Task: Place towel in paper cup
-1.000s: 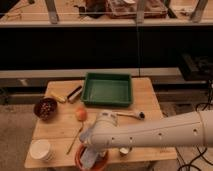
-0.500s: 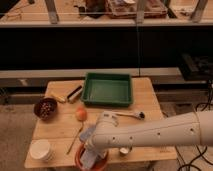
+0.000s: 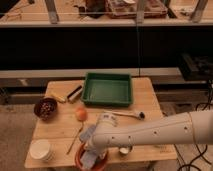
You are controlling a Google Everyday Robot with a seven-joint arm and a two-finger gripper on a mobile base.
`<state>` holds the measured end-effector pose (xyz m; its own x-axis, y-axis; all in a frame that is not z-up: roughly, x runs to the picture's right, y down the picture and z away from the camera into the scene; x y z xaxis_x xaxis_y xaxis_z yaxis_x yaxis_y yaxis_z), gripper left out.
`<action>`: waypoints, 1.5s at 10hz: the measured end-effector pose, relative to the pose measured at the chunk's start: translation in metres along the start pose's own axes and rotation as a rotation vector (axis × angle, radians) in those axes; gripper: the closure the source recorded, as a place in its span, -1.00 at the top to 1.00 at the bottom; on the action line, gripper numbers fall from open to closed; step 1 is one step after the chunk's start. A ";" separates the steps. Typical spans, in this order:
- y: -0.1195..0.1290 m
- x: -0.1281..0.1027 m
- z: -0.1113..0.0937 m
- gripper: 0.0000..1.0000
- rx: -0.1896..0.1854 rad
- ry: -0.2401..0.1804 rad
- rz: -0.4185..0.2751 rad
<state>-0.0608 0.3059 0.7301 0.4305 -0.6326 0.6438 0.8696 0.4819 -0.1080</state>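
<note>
The wooden surface (image 3: 150,107) fills the lower half of the view, with a dark shelf front behind its back edge and floor showing past its left and right edges. The robot's white arm (image 3: 155,132) comes in from the right and lies across the front right part of the surface, hiding much of that corner.

A green tray (image 3: 107,90) sits at the middle of the back edge, shallow and bare inside. Left of it, near the back left corner, lie a dark brush-like item (image 3: 75,92) and a yellow piece (image 3: 58,98), just beside each other. A dark bowl (image 3: 46,108) with brownish contents stands near the left edge. Bare wood lies open between this bowl and the front left corner.

A reddish bowl (image 3: 80,161) sits at the front edge, left of centre. The tool (image 3: 90,152) hangs right over it; whether it is open or closed cannot be told. The towel (image 3: 90,158) shows as a pale grey-blue crumpled patch inside the reddish bowl, directly under the tool; whether the tool has hold of it cannot be told.

The white paper cup (image 3: 40,149) stands upright at the front left corner, well apart from the towel, mouth up. An orange fruit (image 3: 81,114) rests near the centre of the surface, in front of the tray's left corner. A white-handled utensil (image 3: 125,114) with a dark end lies in front of the tray. A thin stick (image 3: 75,140) lies slanted between the paper cup and the reddish bowl. A small pale cup (image 3: 124,150) sits near the front edge beneath the arm.
</note>
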 end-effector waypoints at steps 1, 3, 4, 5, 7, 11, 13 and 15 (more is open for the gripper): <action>0.000 -0.001 0.002 0.05 -0.001 -0.004 0.000; -0.001 -0.002 0.005 -0.30 -0.003 -0.006 -0.002; -0.002 -0.002 0.005 -0.52 -0.004 -0.004 -0.002; -0.002 -0.003 0.006 -0.75 -0.005 -0.002 -0.004; -0.002 -0.004 0.002 -0.99 0.005 0.006 -0.005; -0.003 -0.011 -0.054 -1.00 0.077 0.064 0.006; -0.013 -0.015 -0.089 -1.00 0.104 0.085 -0.002; -0.041 -0.022 -0.113 -1.00 0.132 0.088 -0.044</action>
<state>-0.0781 0.2318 0.6354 0.4171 -0.7028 0.5763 0.8513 0.5242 0.0231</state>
